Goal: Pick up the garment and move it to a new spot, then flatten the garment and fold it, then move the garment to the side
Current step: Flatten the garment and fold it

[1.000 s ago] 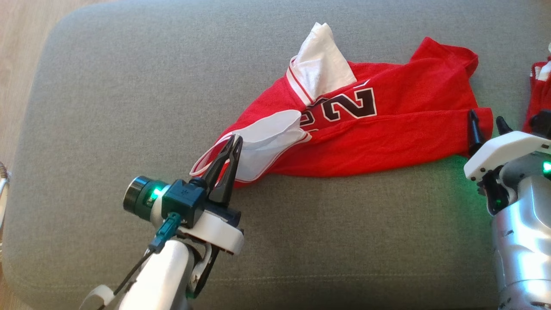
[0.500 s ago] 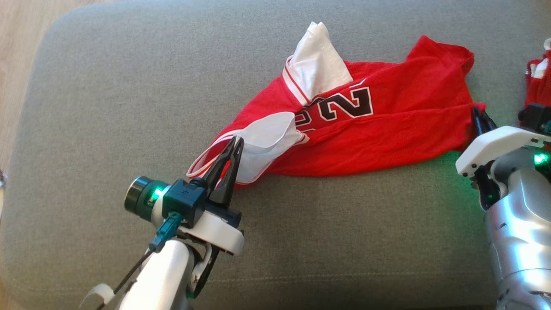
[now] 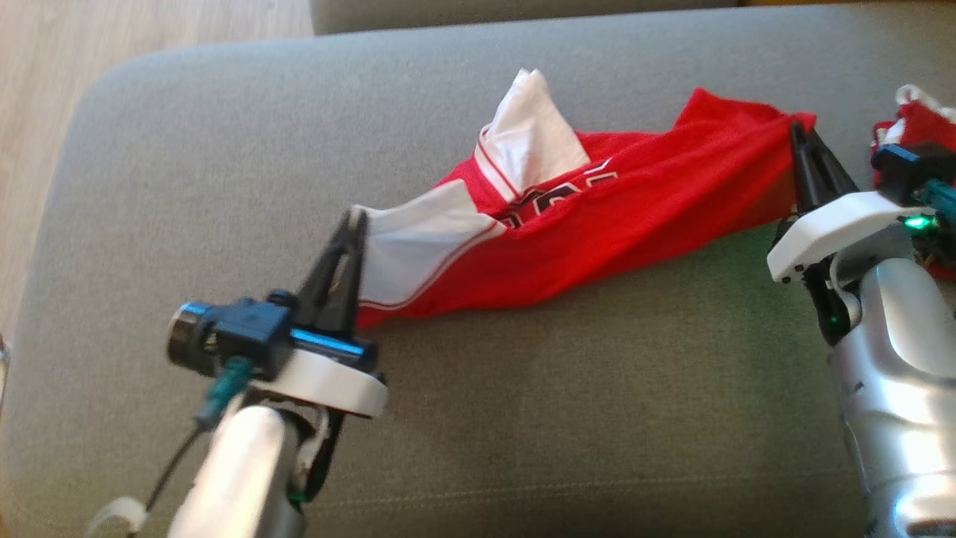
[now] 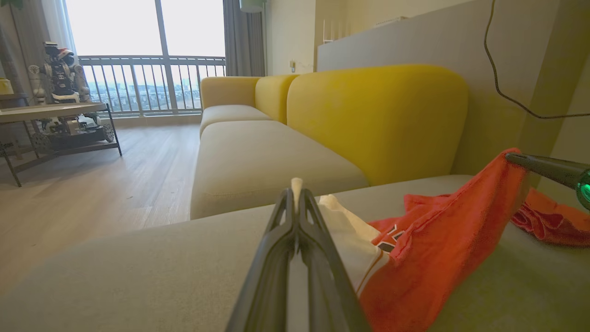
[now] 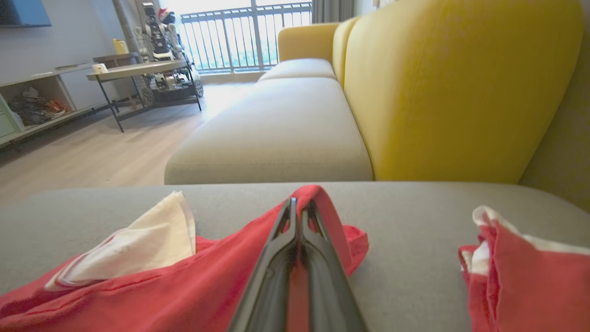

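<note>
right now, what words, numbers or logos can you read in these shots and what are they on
No text reads whole.
Dark white-edged print on the chest of the red and white sports jersey: crumpled into a fold, only fragments show, unreadable.
Same print in the left wrist view: a dark scrap, unreadable.
Second crumpled red and white cloth at the right: no print visible.

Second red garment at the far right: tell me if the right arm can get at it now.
Probably not yet. The second red garment lies close beside the right pincer with bare cushion between, but that pincer is shut on the red jersey.
</note>
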Available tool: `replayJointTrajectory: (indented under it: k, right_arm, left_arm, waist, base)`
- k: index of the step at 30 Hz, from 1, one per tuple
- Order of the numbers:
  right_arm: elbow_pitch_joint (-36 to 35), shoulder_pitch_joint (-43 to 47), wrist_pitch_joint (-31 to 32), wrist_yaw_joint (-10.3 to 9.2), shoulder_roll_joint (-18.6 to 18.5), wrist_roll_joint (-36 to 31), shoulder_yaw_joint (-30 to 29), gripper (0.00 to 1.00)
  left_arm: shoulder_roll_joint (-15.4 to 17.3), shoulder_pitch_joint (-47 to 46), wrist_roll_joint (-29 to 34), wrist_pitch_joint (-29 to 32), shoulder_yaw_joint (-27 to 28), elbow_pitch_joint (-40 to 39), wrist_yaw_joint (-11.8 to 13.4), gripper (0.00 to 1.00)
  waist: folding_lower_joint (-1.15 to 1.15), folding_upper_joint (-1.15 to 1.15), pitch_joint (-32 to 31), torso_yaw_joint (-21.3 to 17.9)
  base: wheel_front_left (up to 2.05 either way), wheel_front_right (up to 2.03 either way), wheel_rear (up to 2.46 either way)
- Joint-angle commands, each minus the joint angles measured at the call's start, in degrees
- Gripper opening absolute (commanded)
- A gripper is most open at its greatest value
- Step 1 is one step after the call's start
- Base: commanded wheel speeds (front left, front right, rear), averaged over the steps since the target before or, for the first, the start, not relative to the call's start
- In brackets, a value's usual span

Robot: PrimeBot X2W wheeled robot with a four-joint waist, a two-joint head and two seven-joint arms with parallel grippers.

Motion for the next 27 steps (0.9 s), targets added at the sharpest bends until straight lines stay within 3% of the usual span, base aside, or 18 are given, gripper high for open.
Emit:
replayJointTrajectory:
  k: [1, 6, 14, 27]
  right_arm:
    - [-5.6, 1.1, -0.9, -0.01, -1.3, 1.5, 3.7, 0.0]
    - [-16.9, 3.8, -1.1, -0.01, -4.2, 5.6, 6.5, 0.0]
    - [-31.5, 3.1, 0.0, -0.01, -6.6, 6.4, 6.3, 0.0]
    - [-52.6, 2.3, 16.3, -0.01, -4.3, 4.3, 4.6, 0.0]
  left_arm:
    - [0.6, -1.0, -1.4, -0.3, 3.8, -3.2, 0.1, 0.0]
    - [1.9, -2.4, -4.2, -0.3, 8.6, -7.0, -1.0, 0.0]
    - [4.3, -8.9, -8.4, 0.9, 14.4, -13.3, -1.5, 0.0]
    - [3.8, -20.7, -16.7, 10.5, 20.8, -24.0, 2.5, 0.0]
  waist:
    - [0.0, 0.0, -1.7, -0.8]
    - [0.0, 0.0, -4.8, -1.7]
    - [0.0, 0.0, -8.7, -2.5]
    - [0.0, 0.0, -10.3, -3.4]
  base:
    - [0.0, 0.0, 0.0]
    - [0.0, 0.0, 0.0]
    - [0.0, 0.0, 0.0]
    - [0.0, 0.0, 0.0]
